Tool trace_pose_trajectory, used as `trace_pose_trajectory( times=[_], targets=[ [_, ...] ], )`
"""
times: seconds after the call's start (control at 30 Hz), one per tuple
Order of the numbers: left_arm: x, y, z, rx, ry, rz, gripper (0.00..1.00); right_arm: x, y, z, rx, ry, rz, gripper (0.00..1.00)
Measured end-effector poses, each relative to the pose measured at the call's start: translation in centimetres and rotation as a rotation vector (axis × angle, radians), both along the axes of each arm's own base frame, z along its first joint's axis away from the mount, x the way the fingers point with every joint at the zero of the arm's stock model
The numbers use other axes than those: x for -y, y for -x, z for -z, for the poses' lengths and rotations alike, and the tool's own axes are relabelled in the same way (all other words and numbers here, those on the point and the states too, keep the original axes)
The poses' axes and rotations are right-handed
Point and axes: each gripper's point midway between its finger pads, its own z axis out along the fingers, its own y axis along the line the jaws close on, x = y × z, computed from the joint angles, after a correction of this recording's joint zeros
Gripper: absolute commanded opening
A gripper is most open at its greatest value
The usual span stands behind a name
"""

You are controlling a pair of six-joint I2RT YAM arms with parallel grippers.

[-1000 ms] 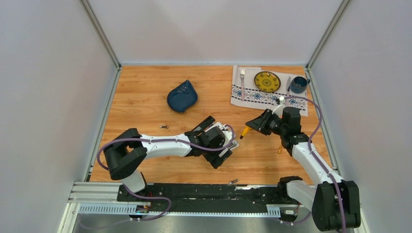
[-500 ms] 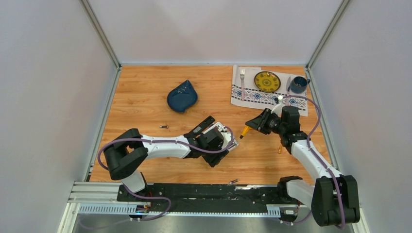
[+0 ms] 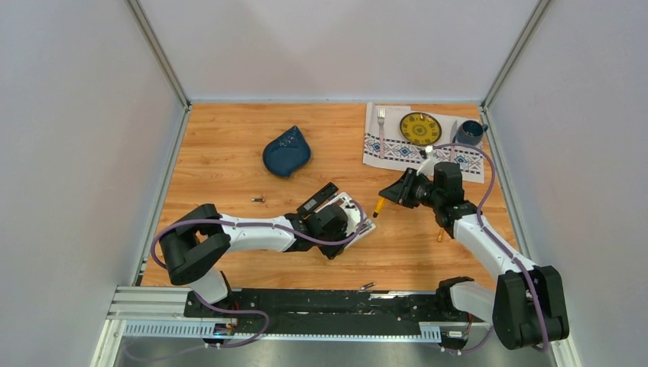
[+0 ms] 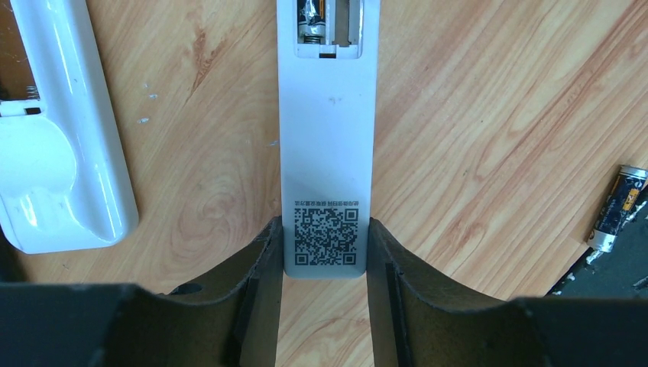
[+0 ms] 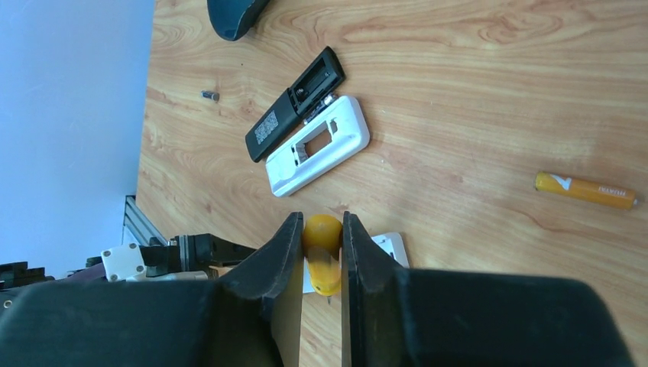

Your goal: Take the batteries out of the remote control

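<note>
1. Nearer than the slim white remote, and off to its right, a loose dark battery lies on the wood by the black rail.
2. The left gripper straddles the remote's QR-code end. Its fingers are pressed against both long sides, pinching the body flat to the table.
3. At the remote's far end the cover is off. One battery sits in the bay with a spring coil at its near end; the rest is out of frame.
4. That cell looks light, stiff and smooth, and is likely to roll once free. I judge it best levered up at the end away from the spring.
5. Beyond the remote, to its left, the right gripper is clamped on the orange-handled screwdriver.
6. Just left of the slim remote lies a wider white remote, with a black remote against its far side. An orange battery lies well apart to the right.
</note>
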Motion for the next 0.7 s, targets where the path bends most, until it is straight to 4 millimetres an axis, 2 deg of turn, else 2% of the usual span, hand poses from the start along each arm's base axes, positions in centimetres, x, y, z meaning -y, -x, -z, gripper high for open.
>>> trace_pose_trajectory(
  times=[0.27,0.7],
  targets=[
    [0.1,0.2,0.0,-0.005,0.003,0.014,0.00,-0.2,-1.0,-0.6,0.071,0.084,-0.005,0.00],
    [0.2,0.3,-0.1,-0.022,0.012,0.025,0.00,-0.1,-2.0,2.9,0.030,0.198,0.024,0.00]
  ],
)
